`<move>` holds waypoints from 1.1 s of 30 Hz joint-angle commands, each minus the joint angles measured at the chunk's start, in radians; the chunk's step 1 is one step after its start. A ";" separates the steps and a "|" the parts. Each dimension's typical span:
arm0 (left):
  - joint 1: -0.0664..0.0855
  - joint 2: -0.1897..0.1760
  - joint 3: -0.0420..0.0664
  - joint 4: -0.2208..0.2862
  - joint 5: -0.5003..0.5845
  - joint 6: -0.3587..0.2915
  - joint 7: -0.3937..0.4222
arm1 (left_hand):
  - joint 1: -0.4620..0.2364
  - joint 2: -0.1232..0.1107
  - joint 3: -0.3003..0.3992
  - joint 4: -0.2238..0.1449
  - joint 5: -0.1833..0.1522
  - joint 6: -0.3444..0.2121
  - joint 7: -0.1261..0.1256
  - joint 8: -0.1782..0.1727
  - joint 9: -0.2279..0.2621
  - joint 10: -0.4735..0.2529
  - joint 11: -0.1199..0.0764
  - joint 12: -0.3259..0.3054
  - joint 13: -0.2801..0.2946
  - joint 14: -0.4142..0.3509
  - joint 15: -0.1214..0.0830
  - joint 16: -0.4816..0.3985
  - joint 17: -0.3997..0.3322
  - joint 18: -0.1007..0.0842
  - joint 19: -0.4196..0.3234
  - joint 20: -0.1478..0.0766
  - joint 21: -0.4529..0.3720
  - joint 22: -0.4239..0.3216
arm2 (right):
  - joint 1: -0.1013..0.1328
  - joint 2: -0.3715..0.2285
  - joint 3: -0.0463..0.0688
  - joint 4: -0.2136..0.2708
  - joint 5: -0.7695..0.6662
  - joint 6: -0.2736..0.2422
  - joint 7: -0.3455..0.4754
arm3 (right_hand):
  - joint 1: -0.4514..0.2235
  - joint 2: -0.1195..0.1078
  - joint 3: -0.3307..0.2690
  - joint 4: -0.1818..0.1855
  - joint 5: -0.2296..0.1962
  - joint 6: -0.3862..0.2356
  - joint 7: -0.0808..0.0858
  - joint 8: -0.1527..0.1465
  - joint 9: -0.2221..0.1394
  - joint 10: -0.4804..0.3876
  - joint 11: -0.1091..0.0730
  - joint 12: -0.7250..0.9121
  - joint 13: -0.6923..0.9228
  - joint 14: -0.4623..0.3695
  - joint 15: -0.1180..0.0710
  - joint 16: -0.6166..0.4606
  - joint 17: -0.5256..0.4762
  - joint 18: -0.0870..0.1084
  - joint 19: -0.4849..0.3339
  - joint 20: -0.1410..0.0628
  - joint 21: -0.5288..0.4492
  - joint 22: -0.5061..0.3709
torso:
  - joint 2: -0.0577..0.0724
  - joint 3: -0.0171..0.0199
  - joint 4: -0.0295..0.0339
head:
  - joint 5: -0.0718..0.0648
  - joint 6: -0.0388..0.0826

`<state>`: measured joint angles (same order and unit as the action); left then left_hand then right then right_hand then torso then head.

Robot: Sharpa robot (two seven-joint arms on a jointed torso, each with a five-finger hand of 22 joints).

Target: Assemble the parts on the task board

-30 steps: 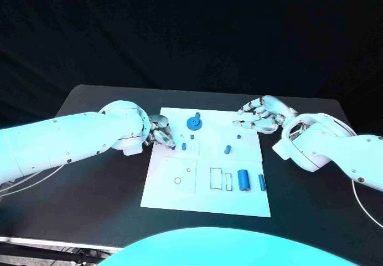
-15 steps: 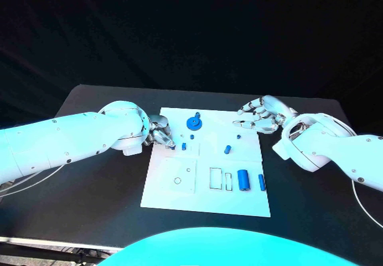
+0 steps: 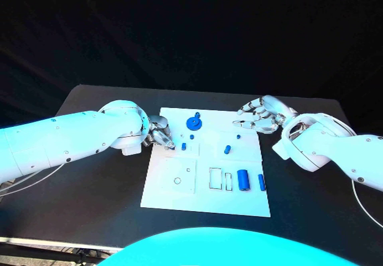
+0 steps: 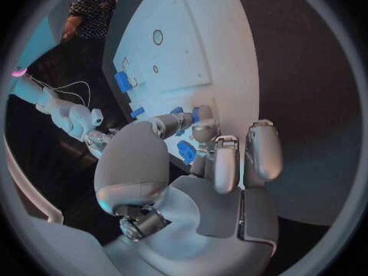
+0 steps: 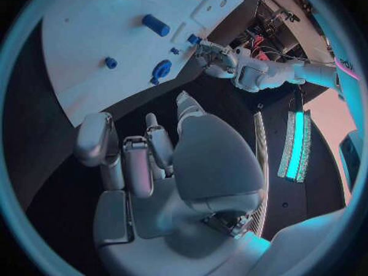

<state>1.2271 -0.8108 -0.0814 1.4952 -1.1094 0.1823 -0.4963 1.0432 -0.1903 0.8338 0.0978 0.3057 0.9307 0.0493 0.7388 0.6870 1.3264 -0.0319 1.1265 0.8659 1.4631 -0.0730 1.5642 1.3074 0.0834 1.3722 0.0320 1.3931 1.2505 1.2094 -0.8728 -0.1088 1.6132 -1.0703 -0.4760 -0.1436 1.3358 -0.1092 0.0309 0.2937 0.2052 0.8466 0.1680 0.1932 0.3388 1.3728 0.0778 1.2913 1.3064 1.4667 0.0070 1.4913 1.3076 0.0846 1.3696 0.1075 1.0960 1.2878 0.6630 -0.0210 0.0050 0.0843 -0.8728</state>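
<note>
White task board (image 3: 204, 191) lies flat mid-table, small blue parts (image 3: 242, 180) scattered on it.

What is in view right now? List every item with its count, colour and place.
black table: one, black, under everything.
white flat task board: one, white, middle of the table.
round blue gear-like part: one, blue, far end of the board.
small blue pieces: four, blue, spread across the board's middle, apart from one another.
thick blue cylinder: one, blue, lying on the board's near right part.
thin blue bar: one, blue, just right of the cylinder.
left hand: one, silver, at the board's left edge; a grip cannot be told.
right hand: one, silver, by the board's far right corner, holding nothing.
</note>
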 commanded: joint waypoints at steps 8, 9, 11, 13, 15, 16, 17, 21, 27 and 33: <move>-0.004 0.013 -0.004 -0.014 0.012 0.031 -0.013 | 0.017 0.032 0.094 -0.085 0.008 0.022 -0.013 0.007 -0.002 0.006 -0.001 0.004 0.000 0.108 -0.007 0.007 0.263 -0.012 0.005 0.001 0.006 0.001 | -0.001 0.000 0.000 -0.001 -0.004 0.004 0.008 | -0.004 0.006 0.007 -0.001 -0.001 0.003 -0.003 0.005 -0.001 -0.005 0.001 0.000 0.000 0.066 -0.004 -0.006 0.118 0.013 -0.002 0.000 -0.005 0.000 | 0.000 0.0006 -0.0009 | 0.001 0.000; -0.004 0.014 -0.004 -0.016 0.012 0.031 -0.013 | 0.017 0.032 0.094 -0.085 0.008 0.022 -0.013 0.007 -0.002 0.006 -0.001 0.004 0.000 0.108 -0.007 0.007 0.263 -0.012 0.005 0.001 0.006 0.001 | -0.001 0.000 0.000 -0.001 -0.004 0.004 0.008 | -0.004 0.006 0.007 -0.001 -0.001 0.003 -0.003 0.005 -0.001 -0.005 0.001 0.000 0.000 0.066 -0.004 -0.006 0.118 0.013 -0.002 0.000 -0.005 0.000 | 0.000 0.0006 -0.0006 | 0.001 0.000; -0.004 0.017 -0.004 -0.019 0.012 0.032 -0.013 | 0.016 0.032 0.094 -0.085 0.008 0.022 -0.013 0.007 -0.002 0.007 -0.001 0.005 0.002 0.108 -0.007 0.007 0.263 -0.012 0.005 0.001 0.005 0.001 | -0.001 0.001 0.000 -0.001 -0.004 0.004 0.008 | -0.004 0.006 0.007 -0.001 -0.001 0.003 -0.003 0.005 -0.001 -0.005 0.001 0.000 0.000 0.066 -0.004 -0.006 0.118 0.013 -0.002 0.000 -0.005 0.000 | 0.000 0.0010 -0.0005 | 0.001 0.000; -0.004 0.020 -0.004 -0.022 0.013 0.035 -0.014 | 0.015 0.033 0.094 -0.084 0.008 0.022 -0.013 0.007 -0.003 0.007 -0.001 0.005 0.001 0.108 -0.007 0.007 0.263 -0.011 0.005 0.001 0.005 0.000 | -0.001 0.001 0.000 -0.001 -0.004 0.004 0.008 | -0.004 0.006 0.007 -0.001 -0.001 0.003 -0.003 0.005 -0.001 -0.005 0.001 0.000 0.000 0.066 -0.004 -0.006 0.118 0.013 -0.002 0.000 -0.005 0.000 | 0.000 0.0012 0.0000 | 0.000 0.000; -0.004 0.022 -0.004 -0.026 0.014 0.042 -0.015 | 0.015 0.033 0.094 -0.084 0.008 0.022 -0.013 0.007 -0.003 0.007 -0.001 0.005 0.002 0.108 -0.007 0.007 0.263 -0.012 0.005 0.001 0.006 0.001 | -0.001 0.001 0.000 -0.001 -0.004 0.004 0.008 | -0.004 0.006 0.007 -0.001 -0.001 0.003 -0.003 0.005 -0.001 -0.005 0.001 0.000 0.000 0.066 -0.004 -0.006 0.118 0.013 -0.002 0.000 -0.005 0.000 | 0.000 0.0013 0.0000 | 0.000 0.000; -0.004 0.023 -0.004 -0.026 0.015 0.045 -0.016 | 0.013 0.034 0.094 -0.083 0.008 0.023 -0.014 0.007 -0.003 0.008 -0.001 0.005 0.003 0.108 -0.007 0.007 0.263 -0.011 0.005 0.001 0.005 0.000 | -0.001 0.000 0.000 -0.001 -0.004 0.004 0.008 | -0.004 0.006 0.007 -0.001 -0.001 0.003 -0.003 0.005 -0.001 -0.005 0.001 0.000 0.000 0.066 -0.004 -0.006 0.118 0.013 -0.002 0.000 -0.005 0.000 | 0.000 0.0015 0.0000 | 0.000 0.000; -0.004 0.024 -0.004 -0.028 0.015 0.051 -0.017 | 0.010 0.035 0.094 -0.082 0.008 0.023 -0.014 0.007 -0.003 0.009 -0.001 0.006 0.004 0.108 -0.007 0.007 0.263 -0.012 0.005 0.001 0.006 0.001 | -0.001 0.000 0.000 -0.001 -0.004 0.003 0.008 | -0.004 0.006 0.007 -0.001 -0.001 0.003 -0.003 0.005 -0.001 -0.005 0.001 0.000 0.000 0.066 -0.004 -0.006 0.118 0.013 -0.002 0.000 -0.005 0.000 | 0.000 0.0012 -0.0001 | 0.000 0.000; -0.004 0.028 -0.004 -0.030 0.016 0.071 -0.019 | 0.000 0.037 0.090 -0.078 0.007 0.026 -0.015 0.007 -0.003 0.011 -0.002 0.007 0.007 0.108 -0.007 0.007 0.263 -0.012 0.005 0.000 0.006 0.002 | -0.001 -0.002 0.000 -0.002 -0.005 0.003 0.007 | -0.004 0.006 0.007 -0.001 -0.001 0.003 -0.003 0.005 -0.001 -0.005 0.001 0.000 0.000 0.066 -0.004 -0.006 0.118 0.013 -0.002 0.000 -0.005 0.000 | 0.001 -0.0002 -0.0011 | -0.002 0.000; -0.004 0.036 -0.004 -0.035 0.017 0.084 -0.021 | -0.021 0.045 0.080 -0.066 0.004 0.033 -0.018 0.007 -0.005 0.016 -0.003 0.008 0.012 0.108 -0.008 0.007 0.263 -0.012 0.006 0.000 0.007 0.004 | -0.001 -0.002 0.000 -0.001 -0.005 0.003 0.008 | -0.004 0.006 0.007 -0.001 -0.001 0.003 -0.003 0.005 -0.001 -0.005 0.001 0.000 0.000 0.066 -0.004 -0.006 0.118 0.013 -0.002 0.000 -0.005 0.000 | 0.000 0.0001 -0.0004 | -0.004 0.000; -0.004 0.040 -0.004 -0.038 0.017 0.088 -0.021 | -0.037 0.048 0.068 -0.057 0.001 0.037 -0.020 0.007 -0.006 0.019 -0.005 0.008 0.014 0.108 -0.009 0.007 0.263 -0.013 0.007 -0.001 0.007 0.006 | -0.001 -0.003 0.000 -0.001 -0.005 0.003 0.007 | -0.004 0.006 0.007 -0.001 -0.001 0.003 -0.003 0.005 -0.001 -0.005 0.001 0.000 0.000 0.066 -0.004 -0.006 0.118 0.013 -0.002 0.000 -0.005 0.000 | 0.000 -0.0004 0.0003 | -0.006 0.000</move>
<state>1.2306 -0.7743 -0.0795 1.4567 -1.0981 0.2226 -0.5092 1.0036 -0.1508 0.8393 0.1033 0.3087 0.9406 0.0518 0.7454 0.6818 1.3391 -0.0372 1.1307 0.8790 1.4671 -0.0768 1.5642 1.3074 0.0835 1.3721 0.0321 1.3969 1.2547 1.2092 -0.8752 -0.1090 1.6119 -1.0704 -0.4761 -0.1436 1.3358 -0.1093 0.0309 0.2937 0.2052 0.8466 0.1680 0.1932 0.3388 1.3728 0.0778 1.2913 1.3064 1.4667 0.0070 1.4913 1.3073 0.0846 1.3696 0.1074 1.0960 1.2878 0.6633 -0.0210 0.0047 0.0790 -0.8728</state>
